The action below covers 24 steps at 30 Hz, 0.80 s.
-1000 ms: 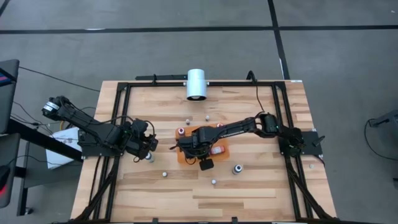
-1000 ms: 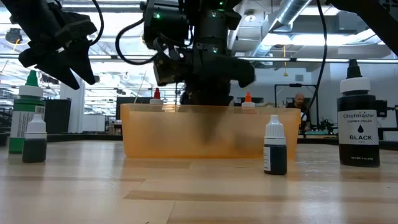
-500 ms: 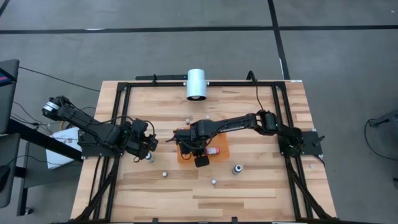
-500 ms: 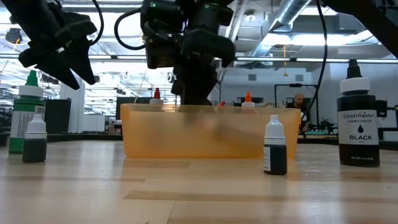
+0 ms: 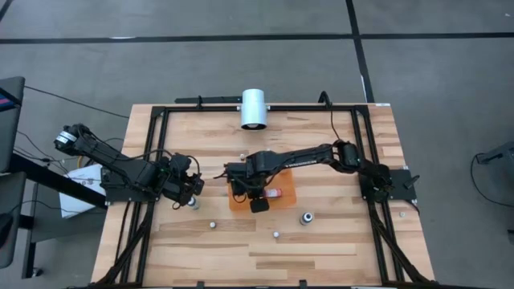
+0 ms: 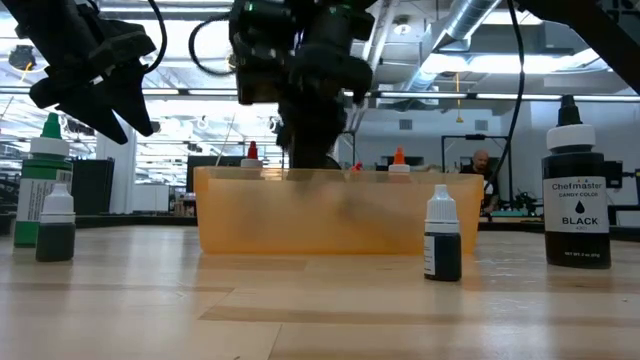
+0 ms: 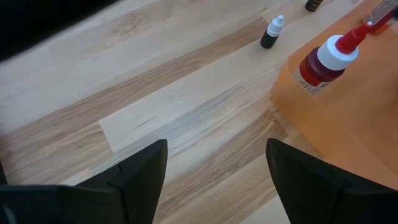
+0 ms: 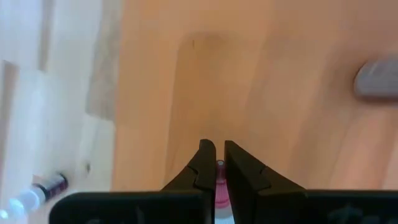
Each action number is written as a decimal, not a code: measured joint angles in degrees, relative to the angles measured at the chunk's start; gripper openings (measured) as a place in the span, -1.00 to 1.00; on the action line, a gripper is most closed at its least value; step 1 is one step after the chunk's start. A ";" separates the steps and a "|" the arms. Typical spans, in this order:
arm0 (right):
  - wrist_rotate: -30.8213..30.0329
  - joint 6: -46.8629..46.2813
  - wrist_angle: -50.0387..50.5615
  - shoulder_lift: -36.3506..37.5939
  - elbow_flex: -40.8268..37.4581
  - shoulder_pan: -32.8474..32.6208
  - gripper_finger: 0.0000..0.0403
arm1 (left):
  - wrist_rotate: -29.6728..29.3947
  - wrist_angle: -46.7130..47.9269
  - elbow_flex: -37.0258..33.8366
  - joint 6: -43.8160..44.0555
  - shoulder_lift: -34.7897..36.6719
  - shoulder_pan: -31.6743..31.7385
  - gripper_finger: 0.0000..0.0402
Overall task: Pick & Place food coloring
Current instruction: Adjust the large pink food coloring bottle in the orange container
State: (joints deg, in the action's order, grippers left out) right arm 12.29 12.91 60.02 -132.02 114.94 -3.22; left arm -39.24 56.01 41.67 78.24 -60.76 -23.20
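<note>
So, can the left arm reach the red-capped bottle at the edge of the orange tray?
Probably yes. The left end effector is open, and only bare wood lies between it and the red-capped bottle at the orange tray edge.

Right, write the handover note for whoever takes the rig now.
Left gripper: open, waiting over the table's left side.
Right gripper: over the tray, fingers shut and empty above a small bottle with a pinkish tip.
Done: one red bottle lies in the tray; a second red bottle stands at its edge.
Left: place the loose bottles around the tray.
</note>
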 joint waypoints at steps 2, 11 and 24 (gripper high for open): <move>-0.03 0.03 -0.60 1.13 -0.02 0.00 -0.94 | 0.02 0.00 0.00 -0.01 -0.01 -0.01 0.32; -0.88 0.72 -4.26 7.78 0.01 1.66 -0.94 | 1.20 -0.03 0.00 -0.01 -0.01 0.00 0.32; -1.91 2.83 -8.19 9.16 -0.04 5.76 -0.94 | 3.50 -0.03 0.00 -0.46 -0.01 -0.02 0.32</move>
State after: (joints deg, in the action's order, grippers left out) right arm 10.38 15.74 51.83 -122.86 114.91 2.54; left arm -35.75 55.98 41.67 77.77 -60.77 -23.22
